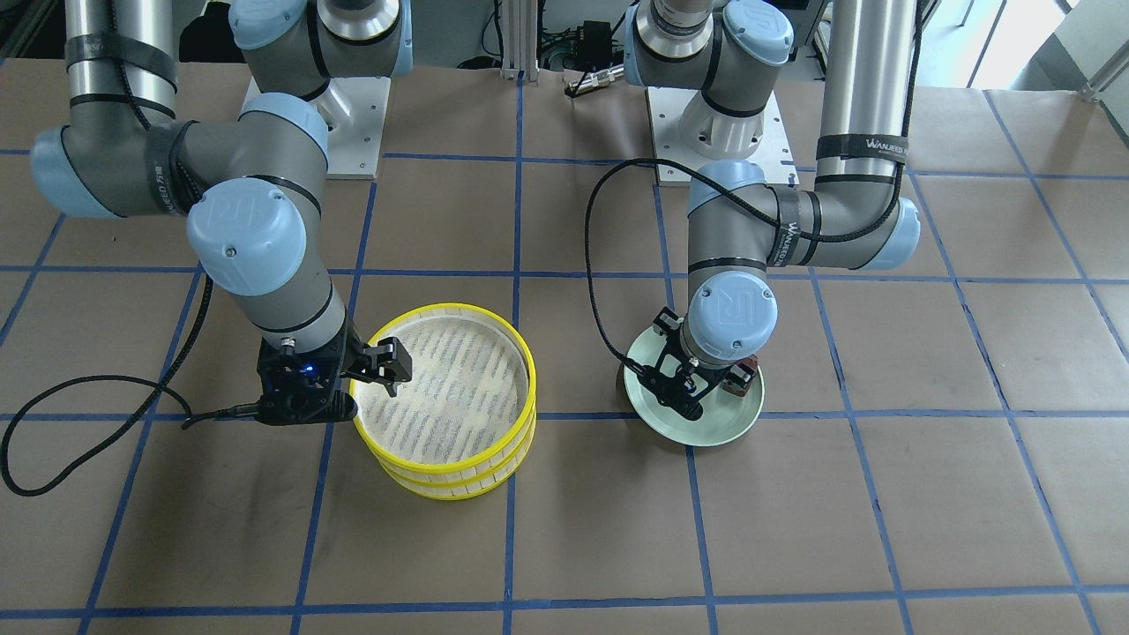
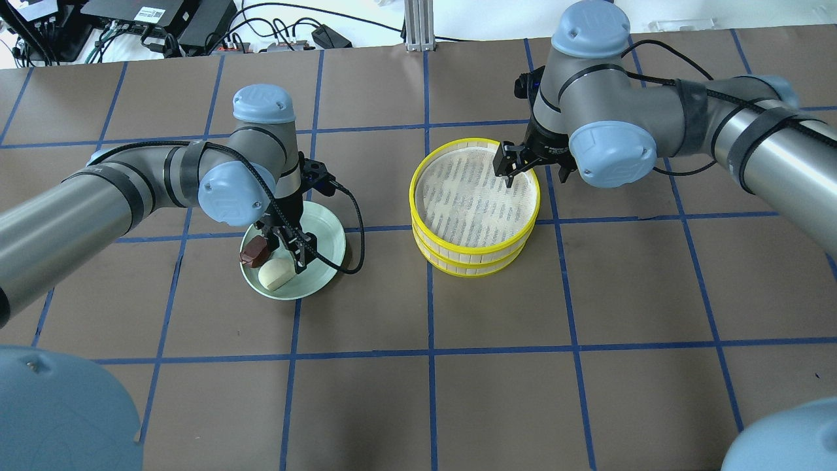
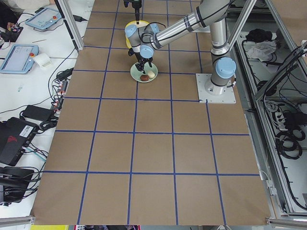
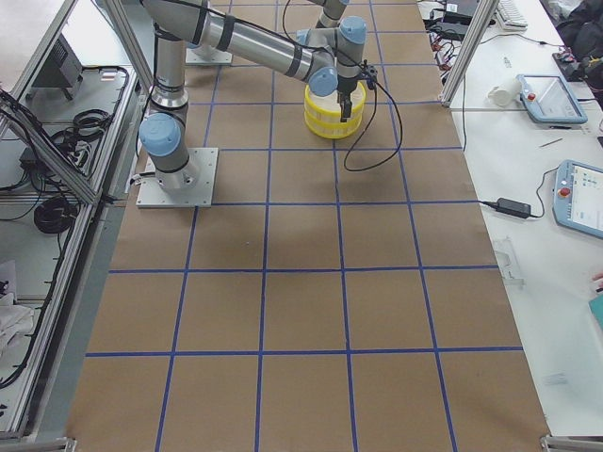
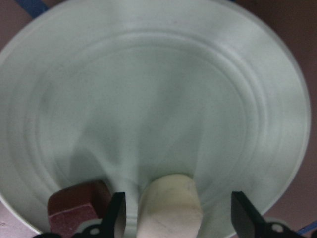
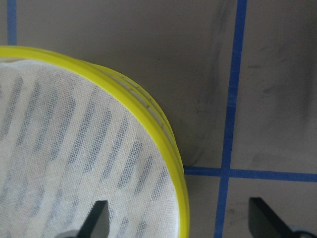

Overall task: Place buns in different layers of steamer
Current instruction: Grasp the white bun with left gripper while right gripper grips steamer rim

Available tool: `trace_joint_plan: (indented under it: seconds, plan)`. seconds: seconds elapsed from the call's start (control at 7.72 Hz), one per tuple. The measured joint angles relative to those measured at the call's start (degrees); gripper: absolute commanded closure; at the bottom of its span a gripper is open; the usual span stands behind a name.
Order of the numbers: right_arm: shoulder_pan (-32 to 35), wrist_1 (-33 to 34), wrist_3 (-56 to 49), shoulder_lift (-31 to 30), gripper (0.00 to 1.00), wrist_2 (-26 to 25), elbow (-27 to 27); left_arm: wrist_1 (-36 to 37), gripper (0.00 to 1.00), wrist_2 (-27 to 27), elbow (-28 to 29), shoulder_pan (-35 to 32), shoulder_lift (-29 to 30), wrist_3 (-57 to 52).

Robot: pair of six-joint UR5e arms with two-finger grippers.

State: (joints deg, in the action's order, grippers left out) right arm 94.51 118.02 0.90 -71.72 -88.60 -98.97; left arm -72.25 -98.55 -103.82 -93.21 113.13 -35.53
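Observation:
The steamer (image 2: 475, 226), two stacked yellow-rimmed layers with a whitish liner, stands mid-table with nothing in its top layer (image 6: 59, 148). My right gripper (image 2: 535, 175) is open and straddles the steamer's rim (image 6: 166, 158), one finger inside and one outside. The cream-white bun (image 2: 276, 273) and the reddish-brown bun (image 2: 255, 250) lie side by side on the pale green plate (image 2: 327, 239). My left gripper (image 5: 179, 214) is open, low over the plate, with its fingers on either side of the cream bun (image 5: 171, 203). The brown bun (image 5: 74, 206) lies just outside one finger.
A black cable (image 2: 350, 222) loops from the left wrist beside the plate. Another cable (image 1: 79, 397) trails on the table by the right arm. Brown paper with blue tape lines (image 2: 428, 353) covers the table.

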Motion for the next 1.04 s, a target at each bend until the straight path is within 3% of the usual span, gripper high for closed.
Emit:
trace_joint_plan:
  seconds: [0.26, 0.39, 0.52, 0.65, 0.78, 0.91, 1.04]
  plan:
    - [-0.2, 0.6, -0.3, 1.2, 0.01, -0.1, -0.6, 0.0, 0.26, -0.7, 0.0, 0.0, 0.2, -0.1]
    - [-0.2, 0.6, -0.4, 1.4, 0.06, 0.1, -0.8, 0.0, 0.26, -0.9, 0.0, 0.0, 0.6, -0.1]
    - [-0.3, 0.6, -0.3, 1.6, 0.12, 0.3, -0.9, 0.2, 0.32, -0.9, 0.0, 0.0, 1.1, 0.0]
    - [-0.3, 0.6, -0.3, 1.7, 0.20, 0.4, -0.9, 0.4, 0.54, -0.8, 0.0, 0.0, 1.4, 0.1]
    - [-0.3, 0.6, -0.2, 1.7, 0.29, 0.5, -1.0, 0.5, 0.86, -0.7, 0.0, 0.0, 1.5, 0.2]
    - [-0.3, 0.6, -0.3, 1.8, 0.35, 0.5, -1.0, 0.5, 1.00, -0.7, 0.0, 0.0, 1.5, 0.1]
    - [-0.3, 0.6, -0.3, 1.8, 0.42, 0.4, -1.0, 0.5, 1.00, -0.7, 0.1, 0.0, 1.6, 0.0]
